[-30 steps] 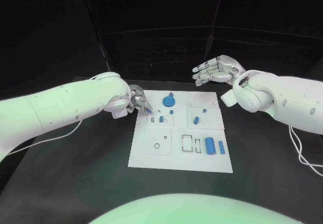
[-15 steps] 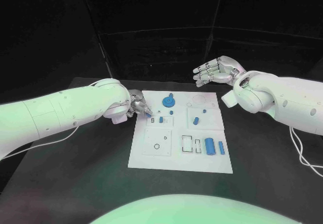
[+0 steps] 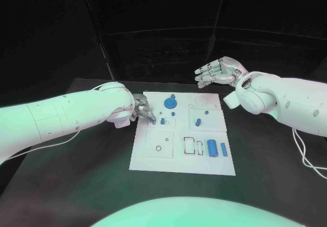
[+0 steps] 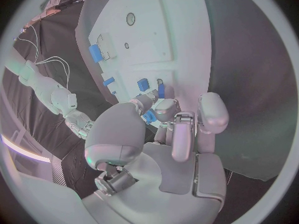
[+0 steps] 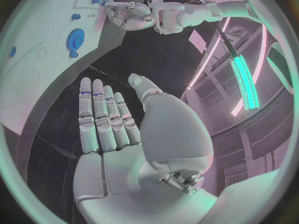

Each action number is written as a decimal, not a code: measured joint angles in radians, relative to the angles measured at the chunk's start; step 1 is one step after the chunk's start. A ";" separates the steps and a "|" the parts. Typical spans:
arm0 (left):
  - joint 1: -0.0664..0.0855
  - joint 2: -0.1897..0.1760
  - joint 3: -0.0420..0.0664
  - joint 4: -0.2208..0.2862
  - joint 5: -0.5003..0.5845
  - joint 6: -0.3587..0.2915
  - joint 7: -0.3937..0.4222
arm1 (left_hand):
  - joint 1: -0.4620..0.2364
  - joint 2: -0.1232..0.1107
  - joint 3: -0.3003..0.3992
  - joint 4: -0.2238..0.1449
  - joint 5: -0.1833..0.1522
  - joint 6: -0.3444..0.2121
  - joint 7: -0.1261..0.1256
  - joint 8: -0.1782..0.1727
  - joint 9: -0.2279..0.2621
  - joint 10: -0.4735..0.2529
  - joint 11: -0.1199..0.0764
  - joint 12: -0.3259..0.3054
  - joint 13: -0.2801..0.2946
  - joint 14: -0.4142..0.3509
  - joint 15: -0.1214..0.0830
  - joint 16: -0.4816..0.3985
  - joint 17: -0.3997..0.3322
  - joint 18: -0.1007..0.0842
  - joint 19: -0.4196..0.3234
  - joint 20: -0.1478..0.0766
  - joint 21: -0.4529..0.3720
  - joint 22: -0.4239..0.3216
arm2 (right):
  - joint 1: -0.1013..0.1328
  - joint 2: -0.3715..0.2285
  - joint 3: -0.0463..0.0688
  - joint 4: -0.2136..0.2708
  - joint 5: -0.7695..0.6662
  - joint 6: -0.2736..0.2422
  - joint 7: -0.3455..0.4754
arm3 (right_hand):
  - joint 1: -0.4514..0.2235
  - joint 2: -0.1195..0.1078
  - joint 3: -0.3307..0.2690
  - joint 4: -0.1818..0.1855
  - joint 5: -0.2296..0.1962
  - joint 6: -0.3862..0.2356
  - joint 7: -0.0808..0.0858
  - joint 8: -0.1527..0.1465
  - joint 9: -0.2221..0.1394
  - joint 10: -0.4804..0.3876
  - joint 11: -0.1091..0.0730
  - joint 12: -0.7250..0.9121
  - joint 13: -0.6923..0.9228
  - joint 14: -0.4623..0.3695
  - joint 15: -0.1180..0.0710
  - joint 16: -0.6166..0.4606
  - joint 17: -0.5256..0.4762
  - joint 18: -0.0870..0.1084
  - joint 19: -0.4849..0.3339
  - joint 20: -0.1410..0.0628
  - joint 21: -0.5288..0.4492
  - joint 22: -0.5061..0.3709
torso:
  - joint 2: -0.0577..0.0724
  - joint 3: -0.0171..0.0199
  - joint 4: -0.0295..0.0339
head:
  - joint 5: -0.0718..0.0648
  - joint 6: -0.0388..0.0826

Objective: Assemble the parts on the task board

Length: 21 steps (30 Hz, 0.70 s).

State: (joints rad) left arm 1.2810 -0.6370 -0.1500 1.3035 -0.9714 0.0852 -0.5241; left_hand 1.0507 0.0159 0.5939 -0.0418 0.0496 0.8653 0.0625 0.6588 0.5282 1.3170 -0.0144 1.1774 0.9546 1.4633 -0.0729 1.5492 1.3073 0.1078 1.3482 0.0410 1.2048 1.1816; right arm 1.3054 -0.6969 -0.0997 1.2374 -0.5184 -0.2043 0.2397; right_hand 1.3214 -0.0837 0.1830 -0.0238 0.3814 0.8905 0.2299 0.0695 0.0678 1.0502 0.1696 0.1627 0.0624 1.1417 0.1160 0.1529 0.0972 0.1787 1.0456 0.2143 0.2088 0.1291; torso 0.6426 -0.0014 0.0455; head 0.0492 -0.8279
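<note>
The white task board (image 3: 160, 158) lies in the middle of the black table. My left hand (image 3: 141, 110) is at the board's far left corner and pinches a small blue part (image 3: 151, 120) just over the board; in the left wrist view that part (image 4: 149, 116) sits between the fingertips. On the board lie a round blue gear (image 3: 170, 101), a few small blue pieces (image 3: 198, 122) and, nearer me, a blue cylinder (image 3: 212, 148) beside a blue bar (image 3: 223, 149). My right hand (image 3: 217, 71) hangs open above the table's far edge, holding nothing, fingers straight (image 5: 102, 119).
Empty rectangular slots (image 3: 192, 146) and a round hole (image 3: 159, 148) mark the board's near half. A thin cable (image 3: 58, 138) runs over the table under my left arm. In the right wrist view the gear (image 5: 76, 37) and my left hand (image 5: 131, 15) appear.
My left hand has carried the small blue part a little nearer and inward, over the board's far left slots. The right hand has stayed put.
</note>
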 measured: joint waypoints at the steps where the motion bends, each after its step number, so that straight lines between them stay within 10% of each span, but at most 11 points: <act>1: 0.001 0.001 0.000 0.000 -0.001 0.001 -0.001 | 0.000 0.000 0.001 -0.001 0.000 0.000 0.000 0.000 0.000 0.000 0.000 0.000 0.000 0.000 0.000 0.000 0.000 0.000 0.000 0.000 0.000 0.000 | 0.000 0.000 0.000 0.000 0.000 0.000 0.000 | 0.000 0.000 0.000 0.000 0.000 0.000 0.000 0.000 0.000 0.000 0.000 0.000 0.000 0.000 0.000 0.000 0.000 0.000 0.000 0.000 0.000 0.000 | 0.000 -0.0001 0.0000 | 0.000 0.000; 21: 0.002 0.011 -0.004 0.006 -0.006 0.015 -0.012 | 0.001 0.001 0.004 0.002 0.002 0.000 0.001 -0.001 0.000 0.000 0.000 0.000 -0.001 0.000 0.000 0.000 0.000 0.000 0.000 0.000 0.000 0.000 | 0.000 0.002 0.000 -0.001 0.000 0.002 0.000 | 0.000 0.000 0.000 0.000 0.000 0.000 0.000 0.000 0.000 0.000 0.000 0.000 0.000 0.000 0.000 0.000 0.000 0.000 0.000 0.000 0.000 0.000 | 0.000 -0.0001 0.0004 | -0.002 0.001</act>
State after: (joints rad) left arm 1.2832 -0.6259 -0.1536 1.3095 -0.9775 0.0998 -0.5360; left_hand 1.0517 0.0169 0.5977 -0.0400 0.0511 0.8651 0.0631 0.6581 0.5284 1.3167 -0.0142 1.1774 0.9536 1.4634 -0.0728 1.5491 1.3074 0.1078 1.3481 0.0410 1.2048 1.1814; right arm 1.3054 -0.6948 -0.0997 1.2367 -0.5185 -0.2026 0.2394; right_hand 1.3214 -0.0837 0.1830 -0.0238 0.3814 0.8905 0.2299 0.0695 0.0678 1.0503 0.1697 0.1626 0.0624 1.1416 0.1160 0.1529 0.0973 0.1787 1.0456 0.2144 0.2088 0.1292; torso 0.6428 -0.0015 0.0459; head 0.0471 -0.8266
